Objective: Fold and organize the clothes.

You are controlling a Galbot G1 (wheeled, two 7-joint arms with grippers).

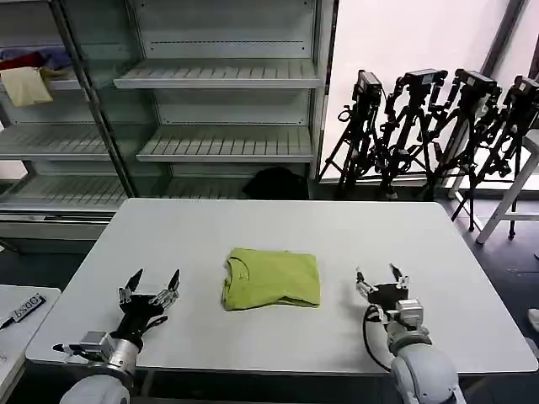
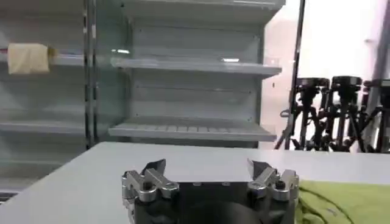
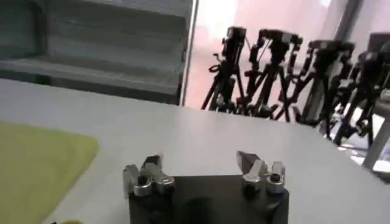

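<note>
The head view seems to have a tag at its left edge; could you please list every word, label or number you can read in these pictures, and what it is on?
Dark tag on the side surface to the left of the white table: it bears light characters, too small and blurred to read.
Lime-green T-shirt, folded on the table: no print or text on the side that faces up.
Shelves, tripods and both grippers: no readable text.

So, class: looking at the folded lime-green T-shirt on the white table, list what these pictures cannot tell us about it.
- Lime-green cotton T-shirt: its white print, if any, is folded away from the head view.
- Number of folds: the layers hide each other.
- Left wrist view: the frame edge cuts off most of the T-shirt.
- Right wrist view: the frame edge cuts off the T-shirt beside the right hand.
</note>
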